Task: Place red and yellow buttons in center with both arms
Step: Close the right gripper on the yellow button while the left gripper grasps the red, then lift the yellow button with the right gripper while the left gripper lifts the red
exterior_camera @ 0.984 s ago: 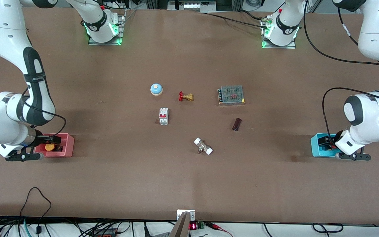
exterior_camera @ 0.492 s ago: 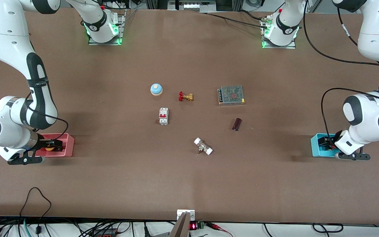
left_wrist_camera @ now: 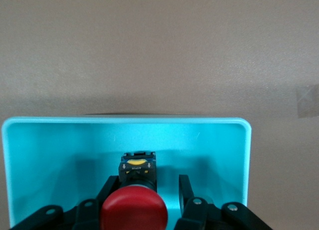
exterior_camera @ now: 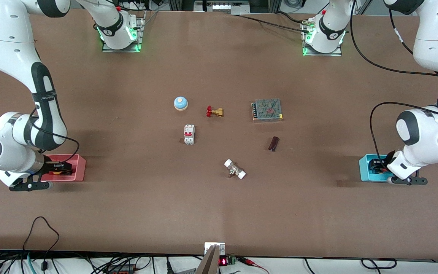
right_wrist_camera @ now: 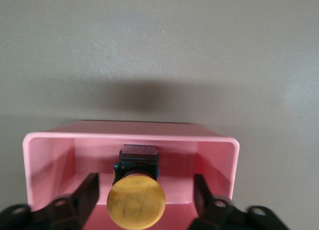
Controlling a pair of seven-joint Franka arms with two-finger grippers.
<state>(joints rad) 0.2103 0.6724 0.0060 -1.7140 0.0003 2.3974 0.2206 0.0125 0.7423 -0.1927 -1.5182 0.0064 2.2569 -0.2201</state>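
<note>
The red button (left_wrist_camera: 133,211) stands on its black body in the cyan bin (left_wrist_camera: 229,140) at the left arm's end of the table. My left gripper (left_wrist_camera: 148,190) is down in that bin (exterior_camera: 363,167), open, with one finger on each side of the button. The yellow button (right_wrist_camera: 135,202) stands in the pink bin (right_wrist_camera: 214,155) at the right arm's end. My right gripper (right_wrist_camera: 145,192) is down in that bin (exterior_camera: 78,167), open, its fingers well apart on both sides of the button. In the front view both buttons are mostly hidden by the grippers.
On the brown tabletop's middle (exterior_camera: 226,140) lie a blue bell (exterior_camera: 180,103), a brass valve with a red handle (exterior_camera: 215,112), a white circuit breaker (exterior_camera: 189,134), a meshed power supply (exterior_camera: 267,109), a dark cylinder (exterior_camera: 273,143) and a white-ended fitting (exterior_camera: 235,169).
My right gripper has sunk lower into the pink bin, covering the yellow cap in the front view. My left gripper has shifted only slightly in the cyan bin.
</note>
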